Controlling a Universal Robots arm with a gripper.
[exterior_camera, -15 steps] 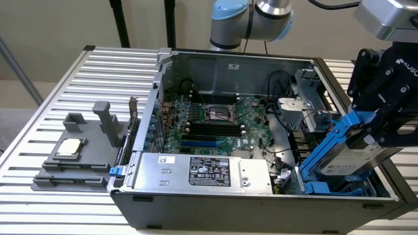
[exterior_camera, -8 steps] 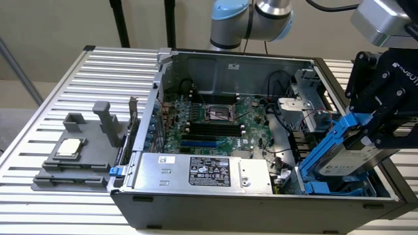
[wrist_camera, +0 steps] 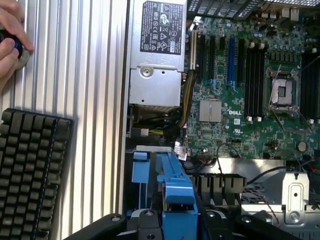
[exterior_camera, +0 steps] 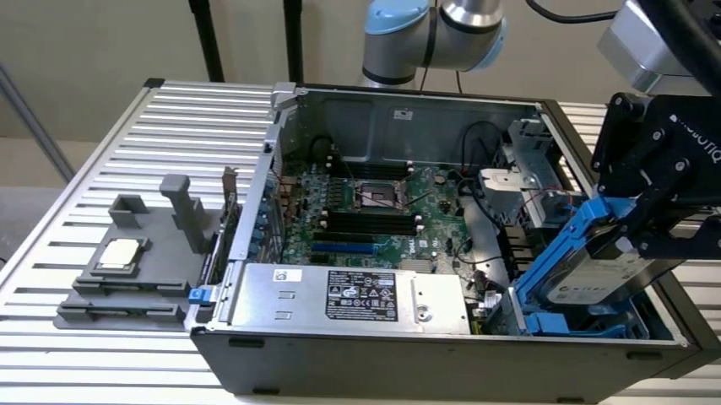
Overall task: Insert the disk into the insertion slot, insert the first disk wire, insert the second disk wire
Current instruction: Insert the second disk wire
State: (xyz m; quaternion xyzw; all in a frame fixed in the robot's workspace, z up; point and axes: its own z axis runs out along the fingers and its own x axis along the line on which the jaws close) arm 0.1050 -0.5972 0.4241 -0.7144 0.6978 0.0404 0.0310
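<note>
The disk (exterior_camera: 599, 263), a silver drive with a white label clipped in a bright blue frame, hangs tilted at the exterior view's right. Its lower end reaches down into the front right corner of the open computer case. My black gripper (exterior_camera: 636, 228) is shut on the disk's upper part. Just beneath it lies the insertion slot (exterior_camera: 569, 325), a bay of the dark drive cage with blue rails. In the wrist view the blue frame (wrist_camera: 175, 187) sticks out between my gripper's (wrist_camera: 177, 224) black fingers (wrist_camera: 145, 222), pointing toward the case floor.
Inside the case are a green motherboard (exterior_camera: 372, 207) and a silver power-supply box (exterior_camera: 349, 295). Thin cables (exterior_camera: 550, 202) run beside the metal cage. A grey fixture (exterior_camera: 141, 253) stands on the slatted table. In the wrist view there are a keyboard (wrist_camera: 30, 175) and a person's hand (wrist_camera: 10, 40).
</note>
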